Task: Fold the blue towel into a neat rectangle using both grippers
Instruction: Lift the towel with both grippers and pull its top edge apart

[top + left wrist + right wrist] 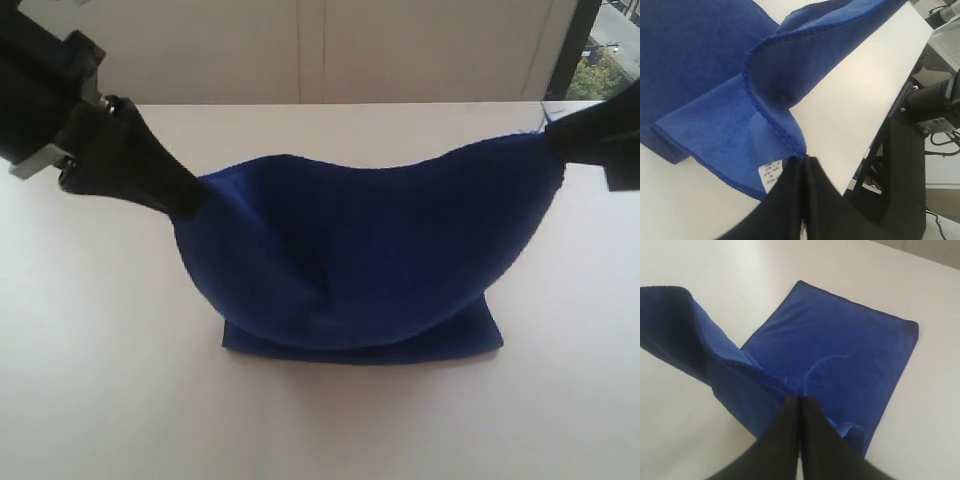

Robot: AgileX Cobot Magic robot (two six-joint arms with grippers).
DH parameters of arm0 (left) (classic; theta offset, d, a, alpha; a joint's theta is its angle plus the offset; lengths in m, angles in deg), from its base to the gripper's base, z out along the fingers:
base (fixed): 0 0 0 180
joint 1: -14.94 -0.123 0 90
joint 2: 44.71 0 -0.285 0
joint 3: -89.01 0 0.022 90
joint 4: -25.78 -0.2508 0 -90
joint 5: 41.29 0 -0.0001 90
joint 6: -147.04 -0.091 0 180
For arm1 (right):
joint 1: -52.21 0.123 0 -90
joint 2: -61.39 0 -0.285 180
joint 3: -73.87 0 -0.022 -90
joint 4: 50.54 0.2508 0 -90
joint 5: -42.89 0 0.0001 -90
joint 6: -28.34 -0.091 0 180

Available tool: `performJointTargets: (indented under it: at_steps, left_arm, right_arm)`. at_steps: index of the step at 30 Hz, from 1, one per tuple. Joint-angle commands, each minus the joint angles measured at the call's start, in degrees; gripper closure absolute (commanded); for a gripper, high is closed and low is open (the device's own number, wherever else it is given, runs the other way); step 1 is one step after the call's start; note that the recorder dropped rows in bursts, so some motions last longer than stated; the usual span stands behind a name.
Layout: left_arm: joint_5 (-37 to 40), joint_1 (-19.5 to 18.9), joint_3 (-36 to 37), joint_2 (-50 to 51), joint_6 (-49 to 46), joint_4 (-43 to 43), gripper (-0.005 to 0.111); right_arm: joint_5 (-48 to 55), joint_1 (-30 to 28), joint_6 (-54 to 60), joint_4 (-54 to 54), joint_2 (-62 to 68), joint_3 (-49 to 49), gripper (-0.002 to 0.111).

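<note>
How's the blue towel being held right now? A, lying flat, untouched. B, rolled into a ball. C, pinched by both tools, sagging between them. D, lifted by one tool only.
C: the left tool and right tool each grip an end of the towel, which sags between them onto the table.

A robotics lab or test room is suggested by a plain white worktop [110,380], pale wall panels [420,50] behind it, and black equipment with cables [932,107] seen beside the worktop's edge.
</note>
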Motion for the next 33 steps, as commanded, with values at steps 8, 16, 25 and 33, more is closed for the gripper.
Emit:
performJointTargets:
  at_steps: [8,16,25,33]
  left_arm:
    - [5.18,0.31,9.50,-11.86,0.61,7.08,0.107]
    - [7.11,0.31,12.07,-13.83,0.70,11.84,0.107]
    - [-2.77,0.31,12.21,-13.71,1.23,5.03,0.107]
    - [-8.86,0.31,12.49,-10.28,0.71,3.38,0.107]
  right_arm:
    - [9.57,-0.14,-2.09,3.12,-12.22,-3.02,0.108]
    - [13.27,-0.14,-2.59,6.27,-13.73,-3.02,0.108]
    - [6.72,-0.14,-12.49,-6.95,-13.23,-3.16,0.108]
    - [-0.06,-0.14,-12.50,-6.72,-9.84,-7.02,0.108]
